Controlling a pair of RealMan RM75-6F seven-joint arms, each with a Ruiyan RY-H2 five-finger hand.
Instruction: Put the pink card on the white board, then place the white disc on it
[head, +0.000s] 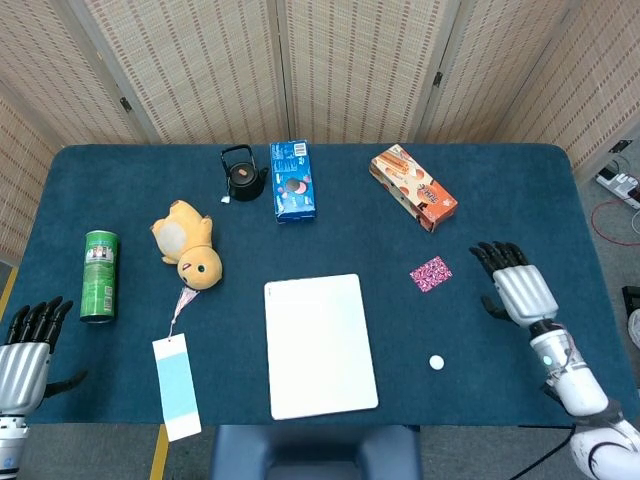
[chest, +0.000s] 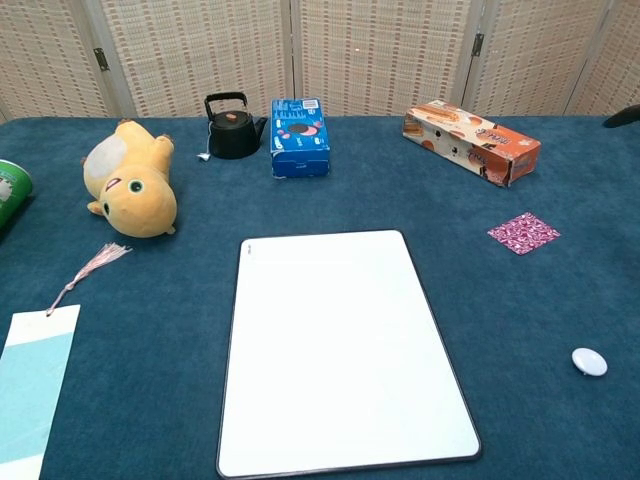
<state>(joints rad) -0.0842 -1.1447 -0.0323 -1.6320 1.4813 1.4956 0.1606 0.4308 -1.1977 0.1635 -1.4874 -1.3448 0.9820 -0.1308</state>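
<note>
The pink patterned card (head: 431, 273) (chest: 523, 232) lies flat on the blue cloth, right of the white board (head: 319, 344) (chest: 340, 350). The small white disc (head: 437, 362) (chest: 589, 361) sits nearer the front edge, below the card. My right hand (head: 516, 285) hovers open over the table just right of the card, fingers spread, holding nothing; in the chest view only a dark fingertip (chest: 622, 116) shows at the right edge. My left hand (head: 28, 348) stays open at the front left corner, over the table.
A green can (head: 100, 276) lies on its side at the left. A yellow plush toy (head: 189, 244), black teapot (head: 242, 174), blue box (head: 292, 179) and orange box (head: 413, 186) lie further back. A light blue bookmark (head: 176, 385) with a tassel lies left of the board.
</note>
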